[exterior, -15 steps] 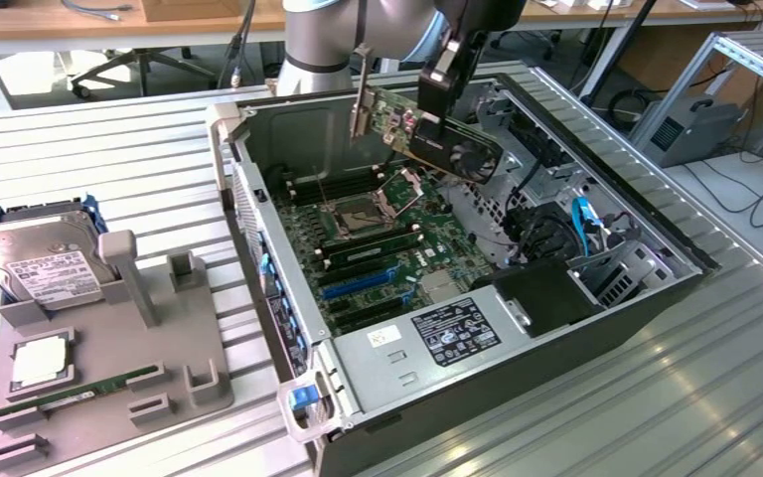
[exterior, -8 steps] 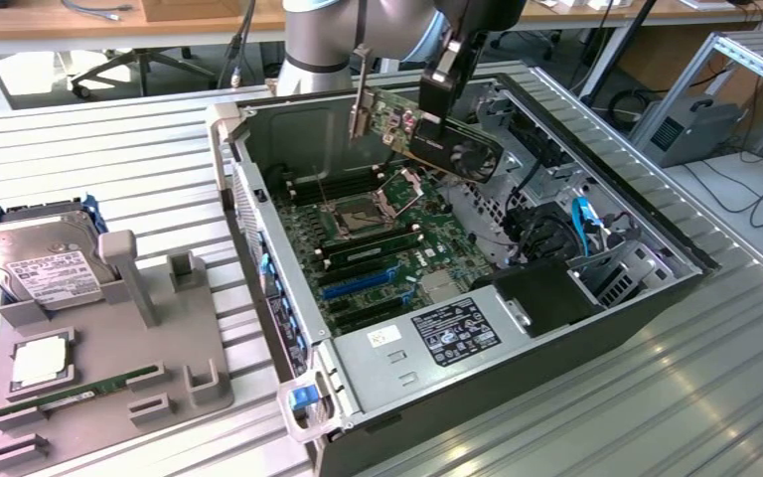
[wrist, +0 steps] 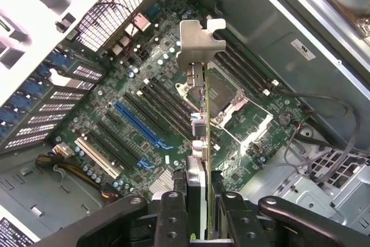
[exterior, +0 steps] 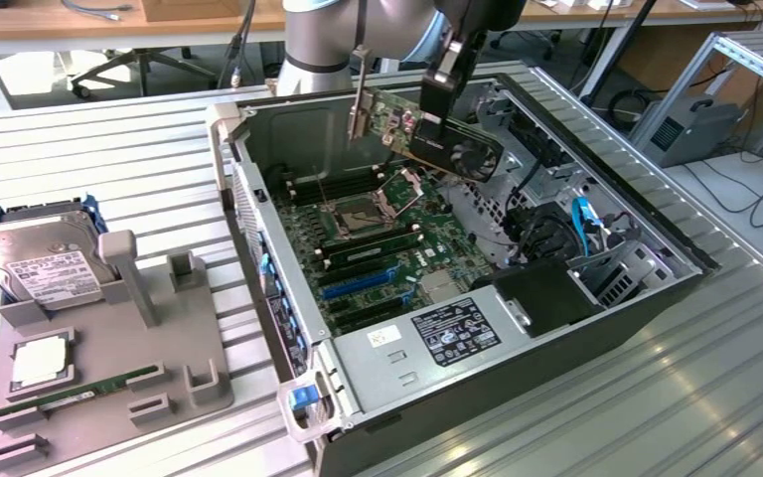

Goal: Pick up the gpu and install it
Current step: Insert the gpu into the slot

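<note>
The gpu, a dark card with a fan and a silvery bracket at one end, hangs in the air over the open computer case. My gripper is shut on its upper edge. In the wrist view the gpu appears edge-on between my fingers, its bracket pointing away. It hovers above the motherboard, over the area near the CPU socket, apart from the long blue slot. It touches nothing below.
The silvery-grey power supply fills the case's near end, and cables lie at the exterior view's right. A grey fixture outside the case holds a hard drive, a CPU and a green RAM stick.
</note>
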Available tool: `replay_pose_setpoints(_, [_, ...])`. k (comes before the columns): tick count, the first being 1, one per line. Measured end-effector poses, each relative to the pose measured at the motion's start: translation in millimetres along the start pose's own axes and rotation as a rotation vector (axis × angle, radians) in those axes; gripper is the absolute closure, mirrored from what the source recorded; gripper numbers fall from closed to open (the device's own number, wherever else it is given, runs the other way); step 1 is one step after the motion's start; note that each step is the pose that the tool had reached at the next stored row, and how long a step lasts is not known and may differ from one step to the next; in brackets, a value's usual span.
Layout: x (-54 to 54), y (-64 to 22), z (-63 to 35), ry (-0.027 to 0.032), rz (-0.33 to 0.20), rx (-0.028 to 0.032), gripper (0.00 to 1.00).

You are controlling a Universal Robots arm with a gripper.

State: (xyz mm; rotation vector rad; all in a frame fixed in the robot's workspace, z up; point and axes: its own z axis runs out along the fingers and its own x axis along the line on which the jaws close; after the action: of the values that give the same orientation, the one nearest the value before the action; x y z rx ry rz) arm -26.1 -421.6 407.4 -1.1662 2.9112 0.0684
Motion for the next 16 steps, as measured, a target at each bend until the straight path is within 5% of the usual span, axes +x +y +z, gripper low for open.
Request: replay_pose_setpoints(16, [0.0, 0.0, 0.0, 0.0023, -0.059, -0.0012, 0.73])
